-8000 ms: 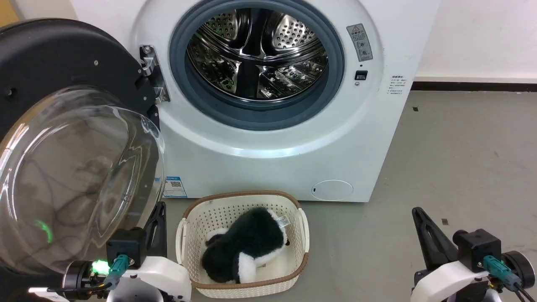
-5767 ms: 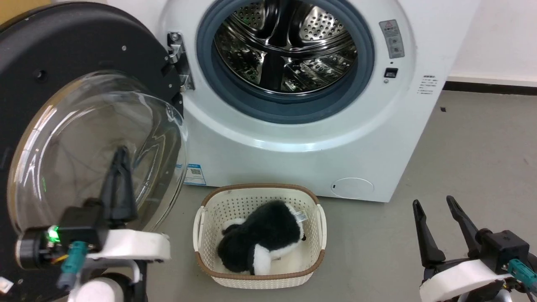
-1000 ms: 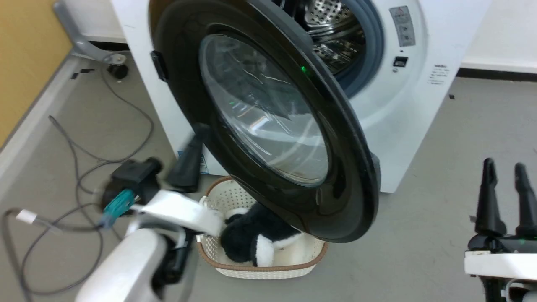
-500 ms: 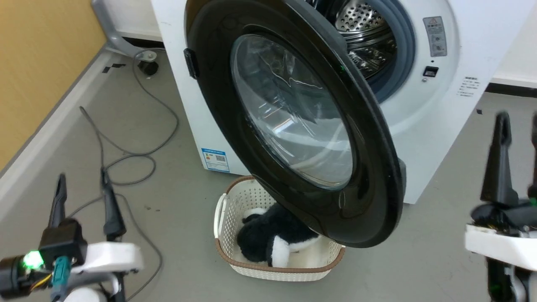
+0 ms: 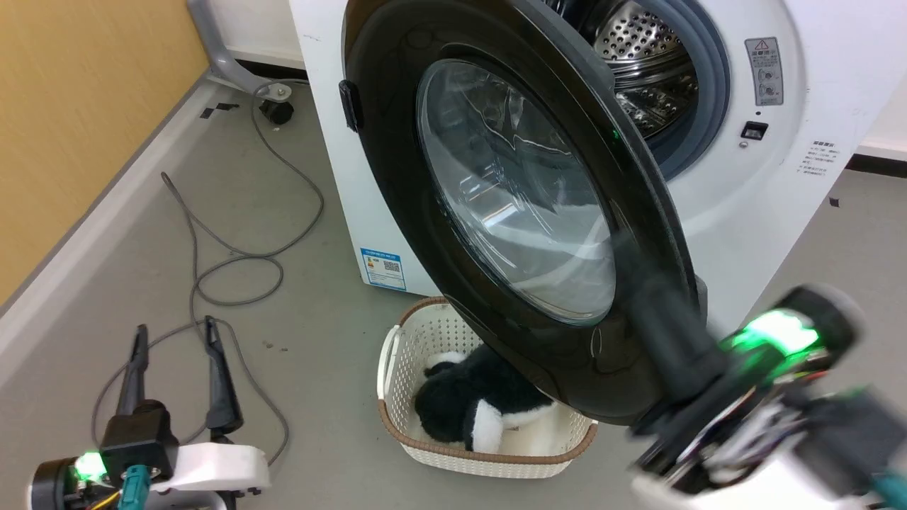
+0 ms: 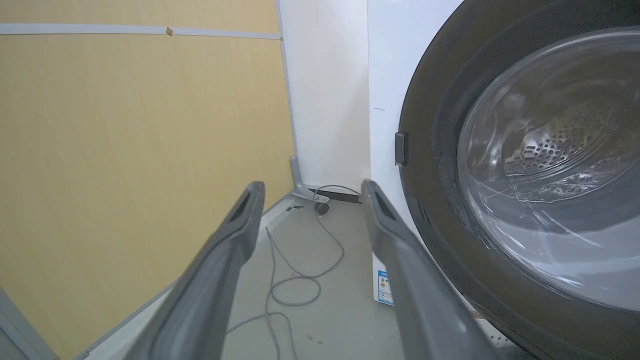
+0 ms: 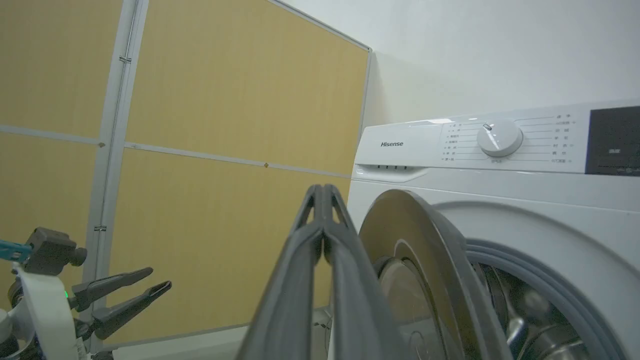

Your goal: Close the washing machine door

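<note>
My left pincer point(image 5: 175, 327) low at near left, spread wide, empty. Washing machine door point(image 5: 386, 163) hangs half-shut, centre. My right pincer point(image 7: 322, 192), pinched closed and empty, at its near-right rim: I'd push flat, steadily, toward the washing machine point(image 5: 779, 191) until it latches.

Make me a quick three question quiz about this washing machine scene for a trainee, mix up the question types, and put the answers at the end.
1. True or false: the washing machine door is fully shut against the machine.
2. Fill the blank: the black-and-white plush toy lies in a cream ____ on the floor below the door.
3. Pick one: the left gripper is A) open and holding nothing, B) shut on nothing, C) shut on the door.

Key
1. False: it stands ajar, and the steel drum shows past its edge.
2. basket
3. A
</note>
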`<state>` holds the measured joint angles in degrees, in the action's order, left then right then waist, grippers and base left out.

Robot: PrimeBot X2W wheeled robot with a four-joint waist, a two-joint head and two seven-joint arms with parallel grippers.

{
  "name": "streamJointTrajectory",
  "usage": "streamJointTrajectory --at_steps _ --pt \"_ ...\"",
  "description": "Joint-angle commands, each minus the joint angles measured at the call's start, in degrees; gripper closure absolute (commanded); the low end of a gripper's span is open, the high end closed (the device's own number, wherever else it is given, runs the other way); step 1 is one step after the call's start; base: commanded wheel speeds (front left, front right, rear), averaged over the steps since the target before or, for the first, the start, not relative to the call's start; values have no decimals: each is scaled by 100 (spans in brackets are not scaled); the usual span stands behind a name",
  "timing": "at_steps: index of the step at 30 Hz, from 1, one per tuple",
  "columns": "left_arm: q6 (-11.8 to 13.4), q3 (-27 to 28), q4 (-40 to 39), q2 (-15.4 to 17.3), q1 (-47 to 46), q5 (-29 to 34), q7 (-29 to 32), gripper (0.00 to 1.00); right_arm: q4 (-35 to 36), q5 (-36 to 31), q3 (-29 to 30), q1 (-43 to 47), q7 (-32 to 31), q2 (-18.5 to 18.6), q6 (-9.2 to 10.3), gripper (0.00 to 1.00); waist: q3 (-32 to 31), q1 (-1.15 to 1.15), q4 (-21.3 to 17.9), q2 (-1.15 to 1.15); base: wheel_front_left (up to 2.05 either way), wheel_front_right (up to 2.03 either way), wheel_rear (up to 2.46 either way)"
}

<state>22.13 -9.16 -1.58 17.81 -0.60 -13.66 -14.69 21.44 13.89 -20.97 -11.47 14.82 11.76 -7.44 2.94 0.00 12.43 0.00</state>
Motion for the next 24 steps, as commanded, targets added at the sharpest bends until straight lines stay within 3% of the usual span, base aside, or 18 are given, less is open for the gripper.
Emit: streamJointTrajectory --at_steps 1,4,9,17,24 --pt "-53 14 -10 -57 27 63 -30 0 -192 -110 -199 50 18 129 -5 100 3 0 -2 0 0 0 0" --pt "-140 21 1 -142 -15 151 -30 0 -614 -284 -506 176 18 285 -5 100 15 0 -17 0 0 0 0" --pt "-264 68 38 -285 -90 269 -30 0 -1341 -318 -445 436 18 300 -5 100 83 0 -84 0 0 0 0" --pt "-438 147 72 -505 -189 438 -30 0 -2242 -350 360 523 18 177 -5 100 292 0 -201 0 0 0 0" --pt "-579 176 95 -685 -295 560 -30 0 -2430 -400 1062 412 18 5 -5 100 489 0 -217 0 0 0 0"
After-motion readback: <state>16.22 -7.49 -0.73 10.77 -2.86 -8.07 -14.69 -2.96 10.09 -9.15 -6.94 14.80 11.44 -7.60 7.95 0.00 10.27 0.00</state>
